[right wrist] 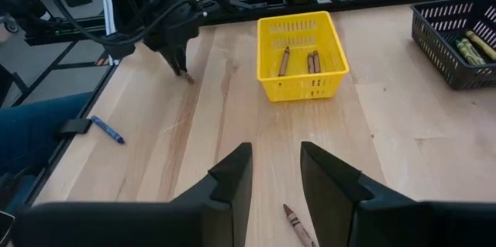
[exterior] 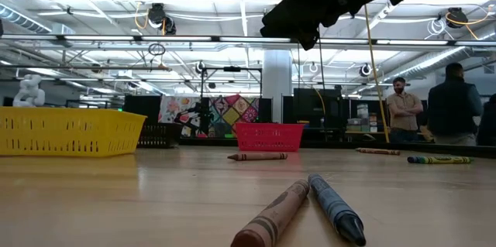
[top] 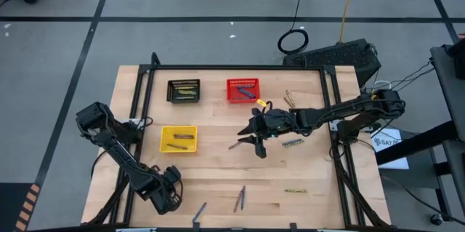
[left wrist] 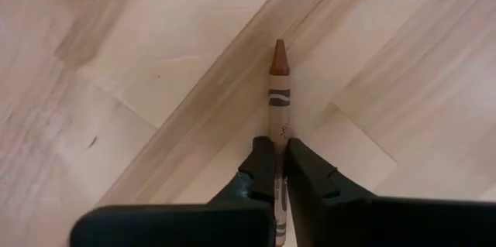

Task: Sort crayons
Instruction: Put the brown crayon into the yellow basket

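Observation:
My left gripper is near the table's front left and is shut on a brown crayon. It also shows in the right wrist view. My right gripper is open and empty, above the middle of the table. A loose brown crayon lies flat on the table just below it. More crayons lie flat: a brown and a blue one, a blue one, a yellow-green one, one at the right and a few at the far right. My left gripper pinches the brown crayon's lower wrapped part between its two fingers. The crayon runs across the fingers, and its pointed end sticks out forward from the fingertips, level with the table. Whether the point touches the wood, I cannot tell.
A yellow basket with brown crayons stands left of the middle. A black basket with yellow-green crayons and a red basket with blue ones stand at the far side. People stand in the room beyond the table.

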